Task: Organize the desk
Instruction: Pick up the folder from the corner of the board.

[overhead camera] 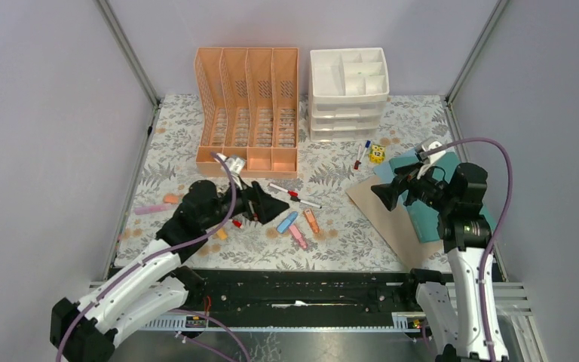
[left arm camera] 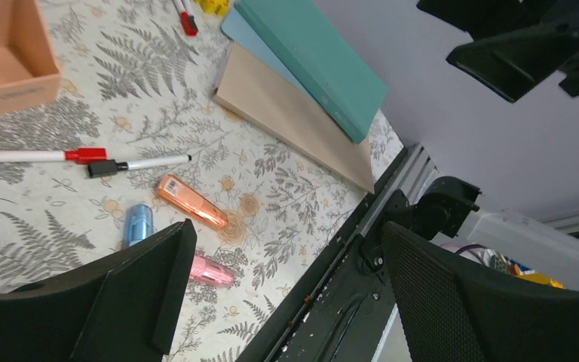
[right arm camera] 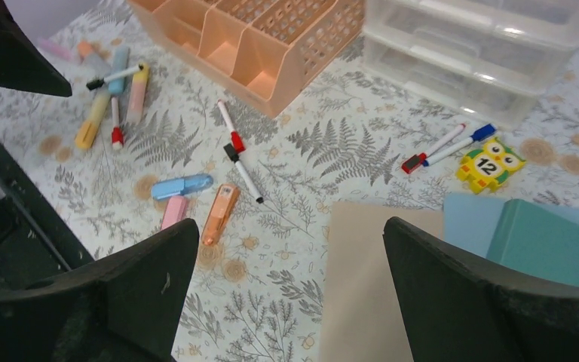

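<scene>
Desk: the desk [overhead camera: 339, 241] lies beneath both arms. It looks rigid and fixed, and you may wrinkle its cloth by dragging.
Hold: not the desk itself. Take the highlighters [overhead camera: 299, 226] at mid-barrel; they are likely light and prone to roll.
Left gripper [overhead camera: 275, 204]: jaws wide apart, nothing held.
Right gripper [overhead camera: 384, 196]: jaws wide apart, nothing held.
Containers: the peach rack [overhead camera: 247, 113] shows nothing in its slots. The contents of the white drawer unit [overhead camera: 348, 90] are unclear.
</scene>
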Controlling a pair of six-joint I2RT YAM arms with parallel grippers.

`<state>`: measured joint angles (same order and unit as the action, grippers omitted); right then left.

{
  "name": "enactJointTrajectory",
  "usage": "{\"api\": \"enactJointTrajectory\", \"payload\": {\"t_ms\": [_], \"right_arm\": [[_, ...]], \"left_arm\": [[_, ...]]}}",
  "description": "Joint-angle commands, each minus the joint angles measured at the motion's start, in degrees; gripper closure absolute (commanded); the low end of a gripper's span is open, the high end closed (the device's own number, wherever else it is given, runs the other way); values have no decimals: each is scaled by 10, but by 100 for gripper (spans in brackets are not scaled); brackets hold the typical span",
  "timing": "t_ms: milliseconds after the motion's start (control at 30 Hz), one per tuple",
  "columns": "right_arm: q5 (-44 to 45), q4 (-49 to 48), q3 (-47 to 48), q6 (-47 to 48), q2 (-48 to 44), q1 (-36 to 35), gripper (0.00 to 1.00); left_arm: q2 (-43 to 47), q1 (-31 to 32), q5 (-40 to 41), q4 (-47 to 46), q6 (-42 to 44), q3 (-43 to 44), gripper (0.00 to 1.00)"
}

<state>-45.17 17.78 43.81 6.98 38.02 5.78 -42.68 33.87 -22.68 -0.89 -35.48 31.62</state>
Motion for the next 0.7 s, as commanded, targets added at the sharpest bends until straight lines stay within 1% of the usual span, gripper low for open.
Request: {"api": "enactJointTrajectory", "payload": {"t_ms": [0,67,133,267,333,533,667], "right_arm": [[-62,42,20,102,68,-1,0],[-54,76,35,115,91,-1,0],[-38,84,31,119,99,-1,0],[23,92,17,133,89,-1,0],[38,92,14,134,81,-1,0],[49,92,9,134,71,-1,0],[52,92,7,134,71,-1,0]], "left_arm": [[-39,72,99,-69,7,-2,1],[-68,102,133,-85,13,1,1],[-103,124,158,-98,18,9,1],[-169,169,208,-105,34,41,1],[-199,182,222,-99,41,59,1],[-262,201,225,-100,39,94,1],[-288,203,203,-136,18,97,1]]}}
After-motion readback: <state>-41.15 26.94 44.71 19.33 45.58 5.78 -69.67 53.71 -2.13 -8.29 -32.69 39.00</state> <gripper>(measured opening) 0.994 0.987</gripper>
